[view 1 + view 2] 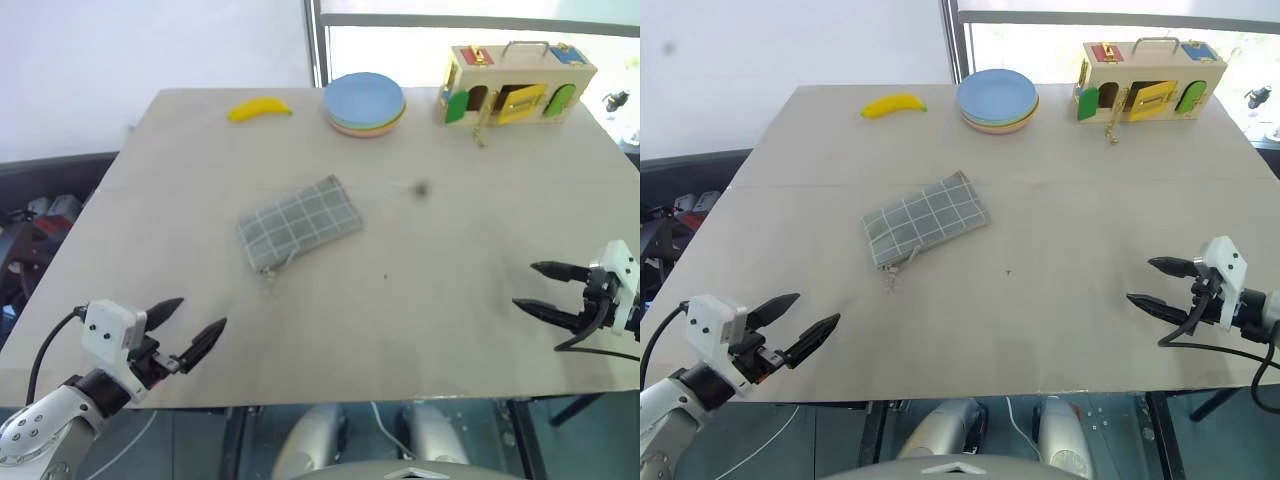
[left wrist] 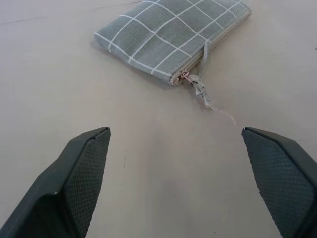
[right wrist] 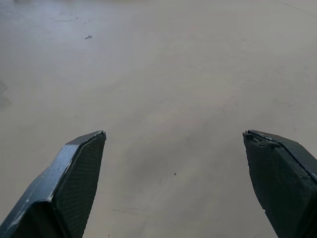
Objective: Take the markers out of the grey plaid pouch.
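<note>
From the head, a beige table [image 1: 450, 260] fills the frame under a white wall and window; the grey plaid pouch [image 1: 299, 224] lies centre-left, zipped. Left gripper [image 1: 196, 322] lower left and right gripper [image 1: 536, 288] lower right are both spread, empty. Left wrist: pouch at upper centre. Right wrist: bare tabletop.

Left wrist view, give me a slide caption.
Open left gripper facing flat grey plaid fabric pouch, zip cord trailing.

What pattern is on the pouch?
The pouch is grey with a pale grid of thin lines; the left wrist view shows it best.
</note>
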Controlling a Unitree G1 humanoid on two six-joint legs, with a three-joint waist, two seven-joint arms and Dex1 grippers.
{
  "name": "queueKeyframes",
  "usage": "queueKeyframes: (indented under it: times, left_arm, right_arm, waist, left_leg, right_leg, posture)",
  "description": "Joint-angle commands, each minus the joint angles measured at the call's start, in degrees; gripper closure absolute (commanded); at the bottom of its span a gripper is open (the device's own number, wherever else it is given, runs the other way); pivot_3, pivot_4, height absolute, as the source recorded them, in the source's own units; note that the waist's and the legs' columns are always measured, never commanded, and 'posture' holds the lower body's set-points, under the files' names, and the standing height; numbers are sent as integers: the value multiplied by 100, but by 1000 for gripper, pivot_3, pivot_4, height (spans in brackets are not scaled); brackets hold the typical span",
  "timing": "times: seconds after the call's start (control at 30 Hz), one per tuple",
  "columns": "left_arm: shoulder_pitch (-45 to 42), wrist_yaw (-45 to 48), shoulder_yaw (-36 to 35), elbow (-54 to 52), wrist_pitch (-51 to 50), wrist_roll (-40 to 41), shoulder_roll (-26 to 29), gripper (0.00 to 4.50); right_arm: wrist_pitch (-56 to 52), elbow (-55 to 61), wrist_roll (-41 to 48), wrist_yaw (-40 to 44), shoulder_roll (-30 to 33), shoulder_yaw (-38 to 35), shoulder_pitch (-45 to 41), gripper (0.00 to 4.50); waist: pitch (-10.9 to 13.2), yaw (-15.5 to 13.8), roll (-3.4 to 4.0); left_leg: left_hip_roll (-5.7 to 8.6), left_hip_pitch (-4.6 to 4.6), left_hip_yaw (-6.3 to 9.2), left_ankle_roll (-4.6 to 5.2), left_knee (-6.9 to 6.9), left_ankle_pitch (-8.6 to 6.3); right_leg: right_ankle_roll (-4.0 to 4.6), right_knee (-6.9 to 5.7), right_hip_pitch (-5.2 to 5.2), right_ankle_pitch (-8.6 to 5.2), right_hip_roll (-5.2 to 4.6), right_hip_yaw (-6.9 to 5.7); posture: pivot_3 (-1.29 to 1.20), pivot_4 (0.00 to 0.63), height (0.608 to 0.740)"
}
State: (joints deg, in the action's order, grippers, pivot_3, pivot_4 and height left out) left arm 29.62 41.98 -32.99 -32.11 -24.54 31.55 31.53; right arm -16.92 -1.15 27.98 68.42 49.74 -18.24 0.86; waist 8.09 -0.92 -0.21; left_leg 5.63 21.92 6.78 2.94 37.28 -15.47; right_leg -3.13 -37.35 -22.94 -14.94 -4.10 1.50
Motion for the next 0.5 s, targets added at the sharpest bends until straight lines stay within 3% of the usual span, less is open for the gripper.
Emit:
queueKeyframes:
  times: [0.03,0.5]
  left_arm:
    - [87,-74,-132,-183,143,2,-15,97]
    - [76,-92,-88,-35,225,-114,64,97]
  right_arm:
    - [76,20,10,75,104,-39,-87,0]
    - [-35,146,14,80,61,-14,-94,0]
  waist:
    - [0,0,0]
    - [0,1,0]
  left_leg:
    - [0,0,0,0,0,0]
    - [0,0,0,0,0,0]
  right_leg:
    - [0,0,0,0,0,0]
    - [0,1,0,0,0,0]
  posture:
    - [0,150,740]
    - [0,150,740]
